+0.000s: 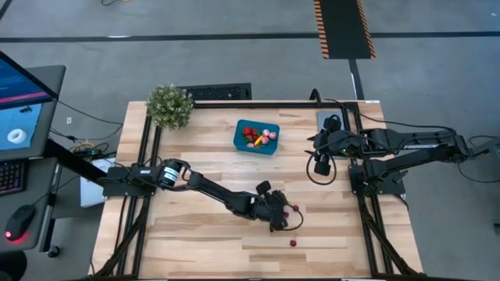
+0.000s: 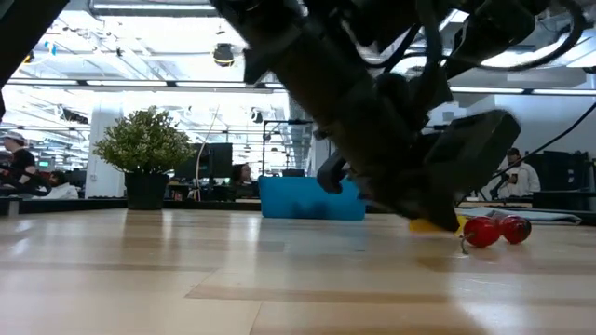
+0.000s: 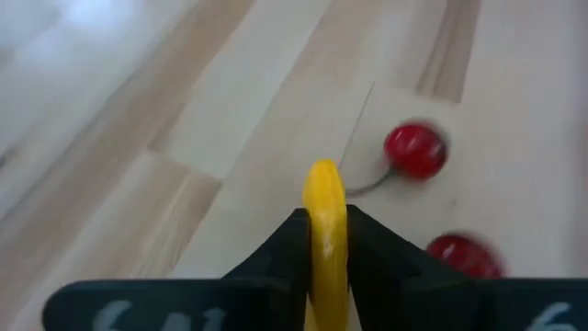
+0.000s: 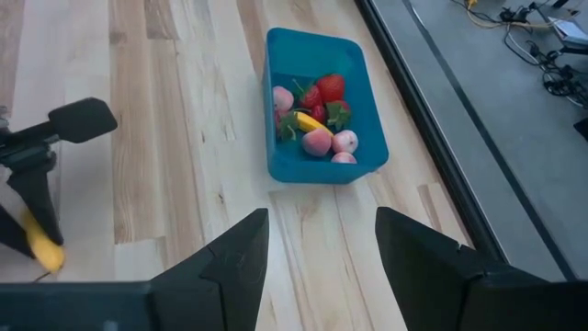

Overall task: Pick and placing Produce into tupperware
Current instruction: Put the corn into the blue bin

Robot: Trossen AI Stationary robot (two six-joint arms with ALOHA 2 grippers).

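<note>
The left pincer [image 3: 326, 241] pinched a yellow piece [image 3: 325, 225] beside two cherries [image 3: 415, 150] on the worktop [image 1: 203, 234]. The right pincer [image 4: 322, 244] hung spread near the tupperware [image 4: 312, 161]. No writing was legible.

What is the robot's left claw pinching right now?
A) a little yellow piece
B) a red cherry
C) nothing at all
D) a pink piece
A: the left wrist view shows the left gripper shut on the small yellow piece, which sticks out between its dark fingers, while two red cherries lie loose on the table beyond it.
</note>
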